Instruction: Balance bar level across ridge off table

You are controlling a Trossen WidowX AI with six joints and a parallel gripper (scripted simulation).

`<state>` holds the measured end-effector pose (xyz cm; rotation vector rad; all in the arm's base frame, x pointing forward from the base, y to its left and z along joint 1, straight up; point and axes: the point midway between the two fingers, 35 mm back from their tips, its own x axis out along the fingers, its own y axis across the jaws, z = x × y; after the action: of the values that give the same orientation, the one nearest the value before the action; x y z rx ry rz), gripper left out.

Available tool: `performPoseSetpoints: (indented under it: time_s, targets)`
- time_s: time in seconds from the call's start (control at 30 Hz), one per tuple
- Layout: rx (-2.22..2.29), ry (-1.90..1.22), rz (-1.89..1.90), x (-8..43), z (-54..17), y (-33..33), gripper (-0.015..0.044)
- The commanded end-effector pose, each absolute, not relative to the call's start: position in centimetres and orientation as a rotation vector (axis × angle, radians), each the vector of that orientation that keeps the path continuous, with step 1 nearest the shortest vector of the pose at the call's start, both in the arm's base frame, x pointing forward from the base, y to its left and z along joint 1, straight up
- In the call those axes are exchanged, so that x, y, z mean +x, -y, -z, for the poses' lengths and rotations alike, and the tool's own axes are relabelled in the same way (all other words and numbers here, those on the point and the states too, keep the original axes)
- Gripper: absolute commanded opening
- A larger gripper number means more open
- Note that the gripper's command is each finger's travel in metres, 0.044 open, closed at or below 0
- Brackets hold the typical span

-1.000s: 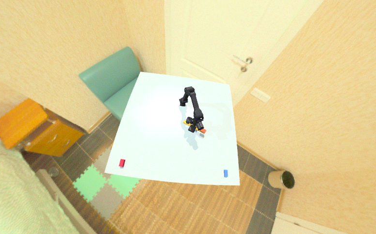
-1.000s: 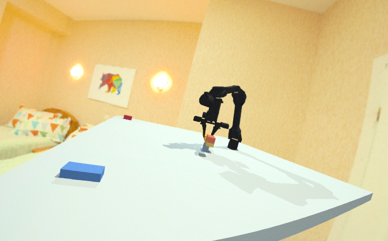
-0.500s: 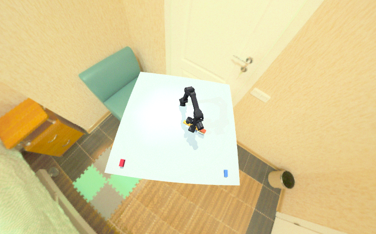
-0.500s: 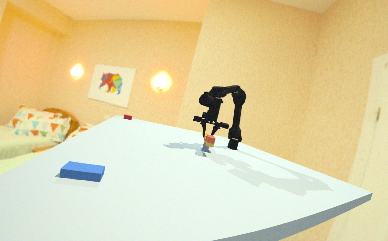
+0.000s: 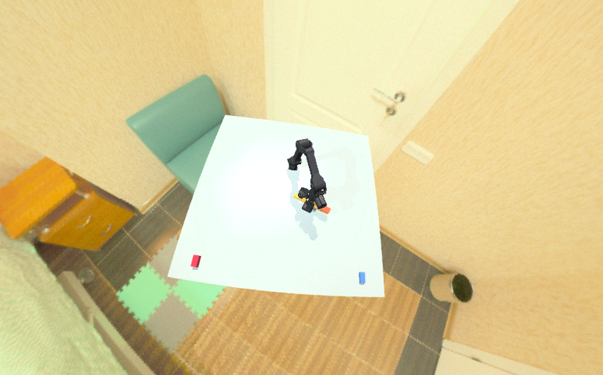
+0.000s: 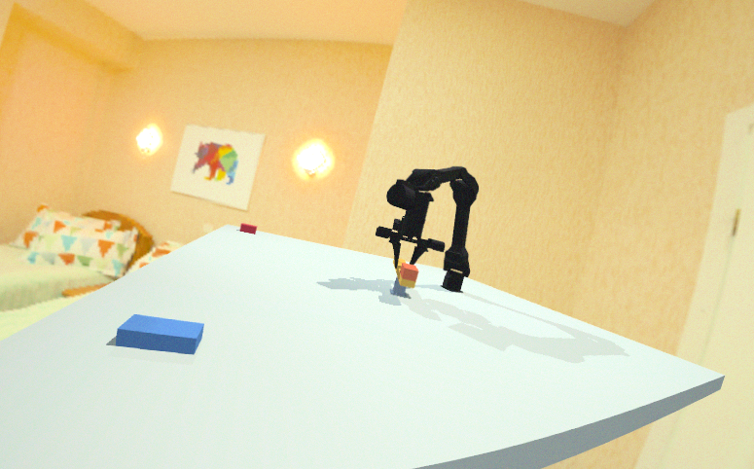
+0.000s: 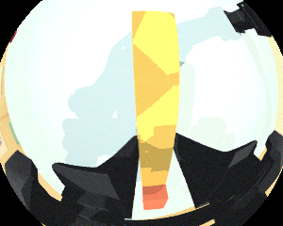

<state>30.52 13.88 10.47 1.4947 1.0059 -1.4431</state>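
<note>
The yellow bar (image 5: pixel 296 197) (image 6: pixel 407 283) (image 7: pixel 157 99) has an orange-red block (image 5: pixel 326 210) (image 6: pixel 409 271) (image 7: pixel 155 202) on one end. My gripper (image 6: pixel 406 266) (image 7: pixel 156 138) points down and is shut on the bar, a finger on each side, nearer the block end in the wrist view. The grey-blue ridge (image 6: pixel 398 288) stands on the table directly under the bar in the exterior view. The bar hides most of it, and I cannot tell whether they touch. The bar is above the table (image 5: pixel 257 251) (image 6: pixel 309 384); its exact tilt is hard to tell.
A blue block (image 5: pixel 362 278) (image 6: pixel 159 334) lies near one front corner of the table in the top view. A red block (image 5: pixel 195 261) (image 6: pixel 247 228) lies near the other. The arm's base (image 5: pixel 292 163) (image 6: pixel 453 280) stands behind the bar.
</note>
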Motion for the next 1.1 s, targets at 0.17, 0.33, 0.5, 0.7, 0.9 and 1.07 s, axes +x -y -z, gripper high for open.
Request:
performPoseSetpoints:
  time_s: [0.17, 0.33, 0.5, 0.7, 0.9, 1.07]
  targets:
    - [1.495, -1.011, 1.439, 30.56, -10.36, -13.96, 0.0]
    - [1.495, -1.011, 1.439, 30.57, -10.31, -13.97, 0.0]
    - [1.495, -1.011, 1.439, 30.57, -10.28, -13.97, 0.0]
    - [1.495, -1.011, 1.439, 30.57, -10.23, -13.97, 0.0]
    - [1.495, -1.011, 1.439, 30.57, -10.18, -13.98, 0.0]
    - [1.495, -1.011, 1.439, 30.58, -10.14, -13.98, 0.0]
